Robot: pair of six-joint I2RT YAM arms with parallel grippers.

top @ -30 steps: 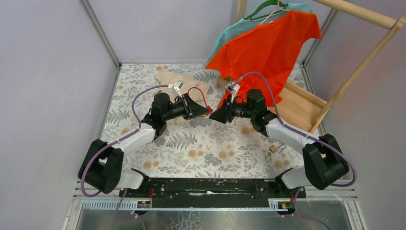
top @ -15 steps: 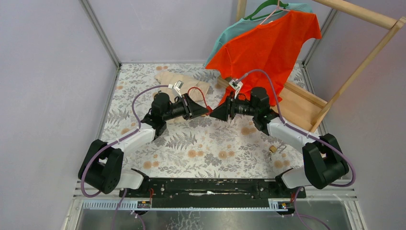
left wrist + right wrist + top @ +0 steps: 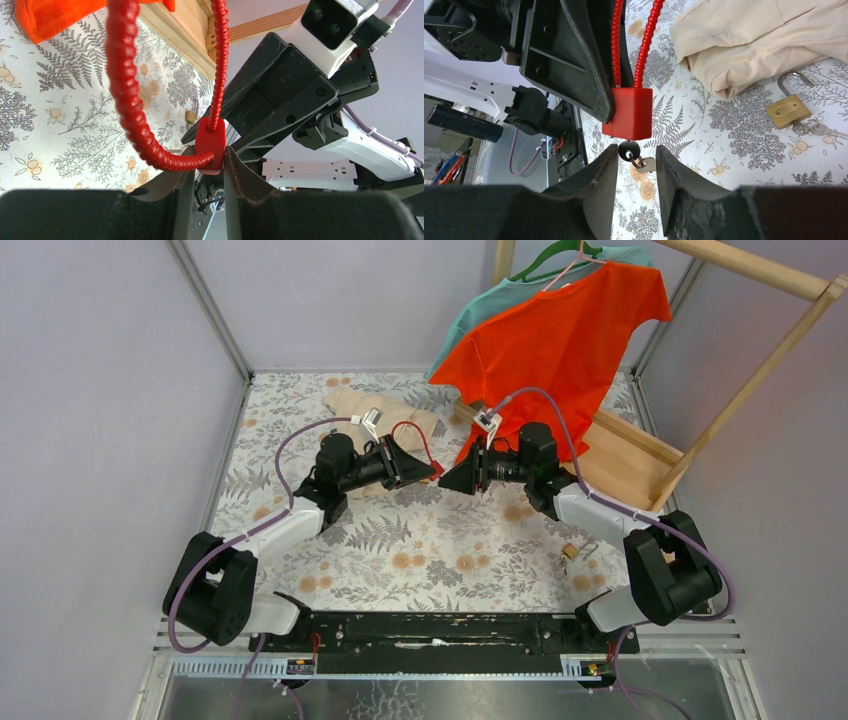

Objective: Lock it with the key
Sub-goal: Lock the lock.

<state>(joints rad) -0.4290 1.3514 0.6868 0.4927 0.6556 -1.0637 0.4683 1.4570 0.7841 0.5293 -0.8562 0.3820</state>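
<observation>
While your left gripper [image 3: 207, 156] clamps the red lock [image 3: 210, 141] steady, your right gripper [image 3: 636, 151] brackets the key [image 3: 628, 149], jaws narrowly apart, ready to turn.

floral table [image 3: 430, 540] bears beige cloth [image 3: 345, 402], brass padlock [image 3: 788, 111].

Left pincer [image 3: 209, 156] tight, right pincer [image 3: 636, 152] ajar

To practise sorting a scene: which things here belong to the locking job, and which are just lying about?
Part of the job:
red lock
key in its base

Lying about:
brass padlock
beige cloth
orange shirt
wooden rack
</observation>
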